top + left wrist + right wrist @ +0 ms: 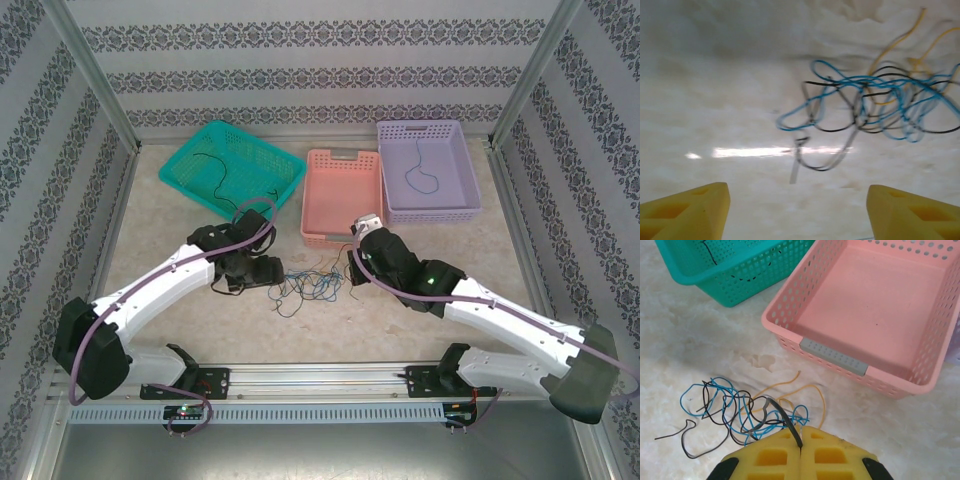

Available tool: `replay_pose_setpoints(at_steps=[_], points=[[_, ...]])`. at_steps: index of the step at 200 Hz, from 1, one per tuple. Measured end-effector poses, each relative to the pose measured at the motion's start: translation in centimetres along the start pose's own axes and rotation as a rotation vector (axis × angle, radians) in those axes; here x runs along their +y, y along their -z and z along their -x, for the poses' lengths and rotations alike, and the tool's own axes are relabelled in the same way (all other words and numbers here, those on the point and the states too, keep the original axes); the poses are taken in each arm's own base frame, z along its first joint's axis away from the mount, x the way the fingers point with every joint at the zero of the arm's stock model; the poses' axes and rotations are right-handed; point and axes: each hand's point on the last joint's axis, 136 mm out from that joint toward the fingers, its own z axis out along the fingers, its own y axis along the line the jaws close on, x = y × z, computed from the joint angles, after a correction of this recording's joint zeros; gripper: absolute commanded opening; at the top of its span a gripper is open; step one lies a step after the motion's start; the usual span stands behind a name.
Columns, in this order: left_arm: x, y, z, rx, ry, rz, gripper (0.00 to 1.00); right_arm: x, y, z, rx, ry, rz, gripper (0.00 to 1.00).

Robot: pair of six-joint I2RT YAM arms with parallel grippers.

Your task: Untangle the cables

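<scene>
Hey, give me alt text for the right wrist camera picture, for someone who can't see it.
The right gripper is shut on a grey cable leading from a tangle of blue, black and orange cables on the pale table. Beyond stand an empty pink basket and a teal basket holding a black cable.

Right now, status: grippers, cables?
Left gripper open, empty, facing tangle. Right gripper shut on dark cable of it. Pink basket behind, not blocking.

Walls [300,60] with grey flower-pattern stripes stand on three sides of a pale marble-look table [320,330], with metal posts [92,75] at the back corners.
</scene>
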Motion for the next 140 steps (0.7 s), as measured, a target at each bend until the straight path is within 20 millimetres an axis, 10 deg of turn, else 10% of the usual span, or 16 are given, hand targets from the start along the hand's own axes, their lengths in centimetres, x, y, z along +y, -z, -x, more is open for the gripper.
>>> replay_pose_setpoints(at_steps=[63,140], points=[[-5.0,-1.9,1.4,0.039,0.603,-0.202,0.94,-1.2,2.5,-0.1,-0.036,-0.033,-0.010,0.00],[-5.9,-7.7,-0.1,0.160,0.976,-0.073,0.74,-2.3,3.9,-0.9,-0.034,-0.037,-0.034,0.00]])
